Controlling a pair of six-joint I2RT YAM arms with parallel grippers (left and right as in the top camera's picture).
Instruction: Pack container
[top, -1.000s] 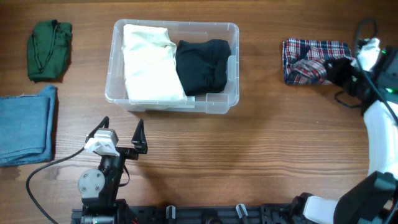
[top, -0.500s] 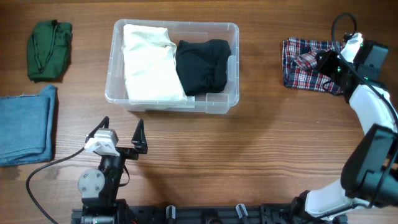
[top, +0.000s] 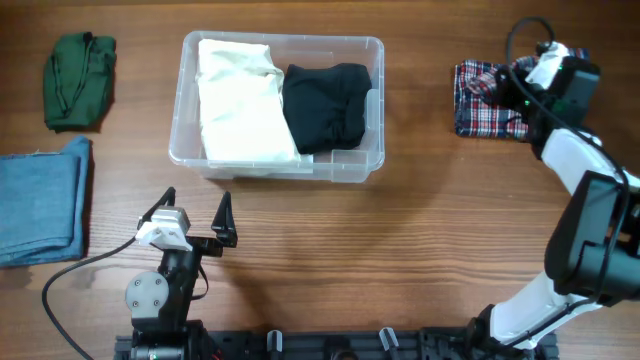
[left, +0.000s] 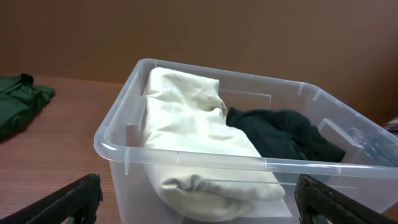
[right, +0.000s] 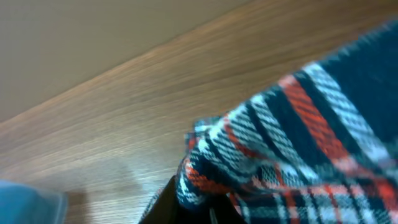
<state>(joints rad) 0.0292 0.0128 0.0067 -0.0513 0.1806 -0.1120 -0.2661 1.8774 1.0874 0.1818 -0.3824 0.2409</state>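
- Swung back over the plaid cloth (top: 478, 105) overhead, the right end effector (top: 512, 88) is obscured; its grip cannot be told. The container (top: 280, 170) sits mid-worktop (top: 400, 250).
- Left wrist: the left end effector (left: 199, 196) is spread wide before it.
- Right wrist: blurred plaid and bare worktop are shown.

Table (top: 430, 250) is showing brown wood grain, smooth, with a slight sheen. Container (top: 280, 38) is reading as clear plastic, glossy and smooth, rim catching light. Cream cloth (top: 240, 100) is looking soft, matt, woven. Black cloth (top: 322, 105) is looking matt, maybe knit. Green cloth (top: 80, 80) is looking matt and creased. Blue cloth (top: 38, 200) is looking like denim, coarse and matt. Plaid cloth (top: 478, 110) is showing woven checks, matt. Left gripper (top: 197, 194) fingers (top: 228, 220) are looking like matt black plastic. Right arm (top: 580, 165) shell is shining as glossy white plastic.
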